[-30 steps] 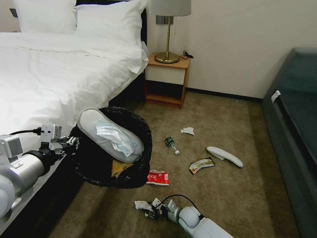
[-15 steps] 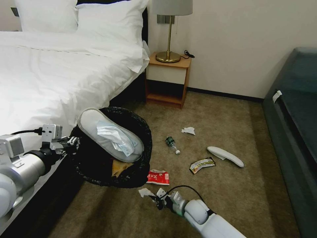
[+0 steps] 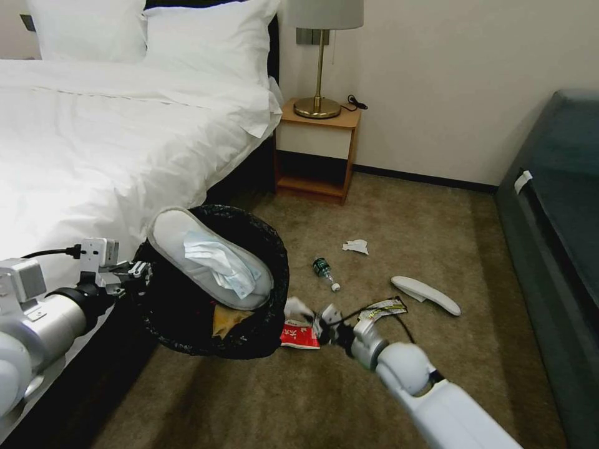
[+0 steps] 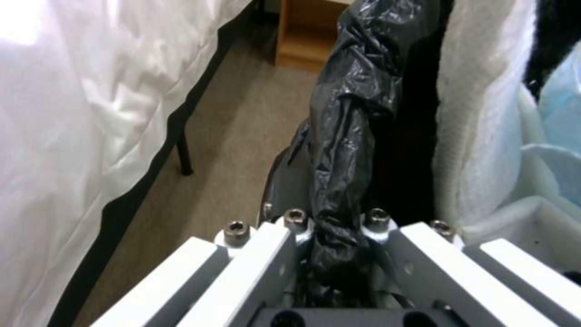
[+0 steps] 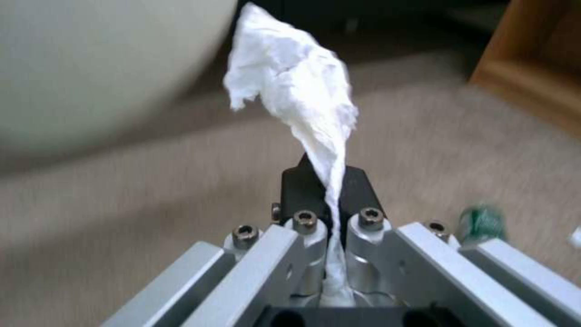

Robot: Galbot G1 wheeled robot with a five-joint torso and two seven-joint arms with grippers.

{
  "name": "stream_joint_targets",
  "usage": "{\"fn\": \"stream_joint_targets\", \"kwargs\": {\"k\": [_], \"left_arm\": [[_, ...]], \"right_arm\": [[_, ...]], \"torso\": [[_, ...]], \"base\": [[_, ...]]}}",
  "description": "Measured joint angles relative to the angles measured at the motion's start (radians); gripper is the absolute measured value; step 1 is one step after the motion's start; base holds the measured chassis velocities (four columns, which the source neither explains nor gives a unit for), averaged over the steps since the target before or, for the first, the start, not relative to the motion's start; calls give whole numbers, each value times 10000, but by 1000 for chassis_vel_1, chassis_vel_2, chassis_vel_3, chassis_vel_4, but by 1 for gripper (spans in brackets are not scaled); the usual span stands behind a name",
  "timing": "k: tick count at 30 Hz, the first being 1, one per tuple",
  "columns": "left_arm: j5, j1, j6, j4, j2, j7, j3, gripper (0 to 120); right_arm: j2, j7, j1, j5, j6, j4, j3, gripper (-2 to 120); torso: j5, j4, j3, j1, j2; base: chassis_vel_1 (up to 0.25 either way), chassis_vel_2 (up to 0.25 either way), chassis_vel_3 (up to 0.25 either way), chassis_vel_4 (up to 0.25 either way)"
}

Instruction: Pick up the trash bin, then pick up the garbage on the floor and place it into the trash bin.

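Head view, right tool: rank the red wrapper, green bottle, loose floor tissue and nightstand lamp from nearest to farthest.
From the right tool, shut on a crumpled tissue:
1. Red wrapper, on the carpet just below the tool, beside the trash bin.
2. Green bottle, on the carpet a little beyond it.
3. Loose floor tissue, farther back on the carpet.
4. Lamp, on the nightstand by the wall.

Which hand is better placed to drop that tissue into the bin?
The right hand. It is shut on the crumpled tissue and sits beside the trash bin, just outside the rim. The left hand is shut on the bin's bagged rim, holding it off the floor, so it probably cannot let go.
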State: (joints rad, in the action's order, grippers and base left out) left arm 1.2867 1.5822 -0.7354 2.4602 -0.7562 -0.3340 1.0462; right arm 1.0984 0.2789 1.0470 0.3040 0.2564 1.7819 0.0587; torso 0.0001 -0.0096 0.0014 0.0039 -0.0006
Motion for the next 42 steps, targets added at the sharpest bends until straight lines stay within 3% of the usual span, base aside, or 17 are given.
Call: {"fn": "stream_joint_targets", "kwargs": {"k": [2, 14, 21, 26, 33, 37, 42], "left_arm": [[-1, -24, 0, -56, 6, -53, -3, 1], [93, -10, 0, -84, 42, -129, -48, 1], [151, 27, 0, -176, 127, -158, -584, 1], [266, 22, 1, -365, 438, -166, -1097, 1], [300, -139, 0, -506, 610, -130, -1381, 1], [328, -569, 1, -796, 754, -59, -2064, 1], [340, -1062, 1, -971, 737, -116, -2563, 1]], "right_arm": [[-289, -68, -138, 763, 431, 643, 494, 0], [-748, -349, -386, 1971, 997, 1571, 1955, 0], [-1031, -716, -1180, 4077, 1680, 3164, 2395, 0], [-1344, -841, -2061, 5353, 1989, 3984, 1735, 0], [-1516, -833, -2381, 5556, 2111, 4197, 1254, 0], [-1971, -884, -2590, 6259, 2538, 4825, 507, 0], [-2202, -952, -2481, 6372, 2661, 5138, -76, 0]], "torso": [[-1, -1, -1, 0, 1], [1, -3, 0, -1, 1], [-1, -2, 0, 0, 1], [-2, -1, 0, 0, 1], [-1, 0, 0, 0, 1], [-2, -1, 0, 0, 1], [-1, -3, 0, 1, 1]], "base": [[0, 0, 0, 0], [0, 0, 0, 0], [0, 0, 0, 0], [0, 0, 0, 0], [0, 0, 0, 0], [0, 0, 0, 0], [0, 0, 0, 0]]}}
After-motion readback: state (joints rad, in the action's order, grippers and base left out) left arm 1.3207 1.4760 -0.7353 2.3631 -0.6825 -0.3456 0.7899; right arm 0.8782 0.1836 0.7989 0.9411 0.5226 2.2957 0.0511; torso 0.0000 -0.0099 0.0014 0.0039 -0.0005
